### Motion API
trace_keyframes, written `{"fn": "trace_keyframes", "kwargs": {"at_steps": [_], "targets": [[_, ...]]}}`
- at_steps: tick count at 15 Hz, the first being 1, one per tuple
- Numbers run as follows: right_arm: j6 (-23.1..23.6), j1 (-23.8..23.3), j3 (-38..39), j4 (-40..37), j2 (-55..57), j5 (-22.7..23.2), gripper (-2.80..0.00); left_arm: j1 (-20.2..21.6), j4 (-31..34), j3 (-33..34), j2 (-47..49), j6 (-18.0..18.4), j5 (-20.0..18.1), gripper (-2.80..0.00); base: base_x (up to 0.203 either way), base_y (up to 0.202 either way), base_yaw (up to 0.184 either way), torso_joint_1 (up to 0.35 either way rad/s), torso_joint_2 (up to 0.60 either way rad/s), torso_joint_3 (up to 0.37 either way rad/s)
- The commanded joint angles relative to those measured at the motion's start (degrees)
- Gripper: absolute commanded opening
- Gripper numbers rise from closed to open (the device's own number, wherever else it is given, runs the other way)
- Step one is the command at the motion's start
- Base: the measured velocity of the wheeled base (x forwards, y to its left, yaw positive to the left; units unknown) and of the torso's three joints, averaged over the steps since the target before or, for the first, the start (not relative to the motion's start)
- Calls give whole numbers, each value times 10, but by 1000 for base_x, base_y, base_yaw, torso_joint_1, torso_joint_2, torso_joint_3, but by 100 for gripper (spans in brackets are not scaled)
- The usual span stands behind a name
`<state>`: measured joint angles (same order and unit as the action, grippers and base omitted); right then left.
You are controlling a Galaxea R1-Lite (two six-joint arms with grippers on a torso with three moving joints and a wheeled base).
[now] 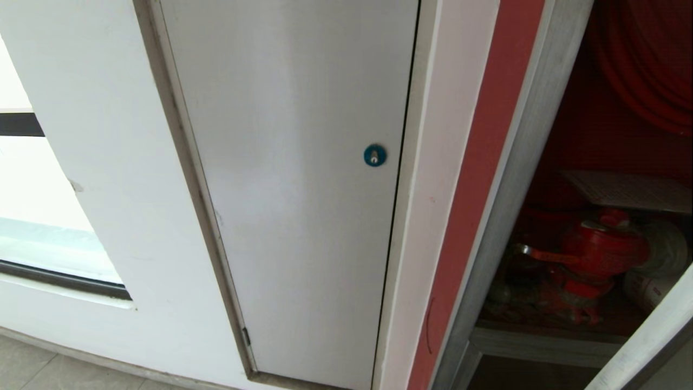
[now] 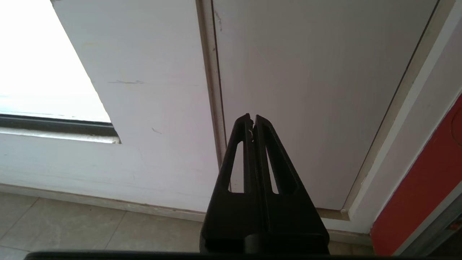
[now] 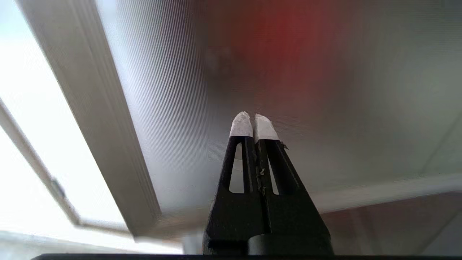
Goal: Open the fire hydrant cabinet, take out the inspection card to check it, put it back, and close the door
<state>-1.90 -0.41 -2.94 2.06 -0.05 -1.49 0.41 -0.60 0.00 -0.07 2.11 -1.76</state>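
Both grippers are pinched closed with nothing in them: the left gripper [image 2: 252, 117] points at the grey-white panel [image 1: 292, 179] with the round blue lock [image 1: 374, 155], the right gripper [image 3: 253, 116] sits close to the tinted glass door [image 3: 325, 90]. Further back on the right, the fire hydrant cabinet [image 1: 503, 179] stands open, the inspection card [image 1: 631, 190] lying flat above the red valve [image 1: 595, 254], red hose reel [image 1: 649, 59] up top.
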Motion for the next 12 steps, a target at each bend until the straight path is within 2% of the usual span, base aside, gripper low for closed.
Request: {"fn": "trace_keyframes", "kwargs": {"at_steps": [1,3,5,10,12], "targets": [[2,0,-59,-31,6,0,-280,0,0,4,1,0,0,-280,0,0,0,0,0,0],[4,1,-143,-92,38,19,-280,0,0,4,1,-1,0,-280,0,0,0,0,0,0],[4,1,-214,-118,104,61,-280,0,0,4,1,0,0,-280,0,0,0,0,0,0],[3,1,-325,-130,258,221,-280,0,0,4,1,0,0,-280,0,0,0,0,0,0],[3,1,-363,-130,313,270,-280,0,0,4,1,-1,0,-280,0,0,0,0,0,0]]}}
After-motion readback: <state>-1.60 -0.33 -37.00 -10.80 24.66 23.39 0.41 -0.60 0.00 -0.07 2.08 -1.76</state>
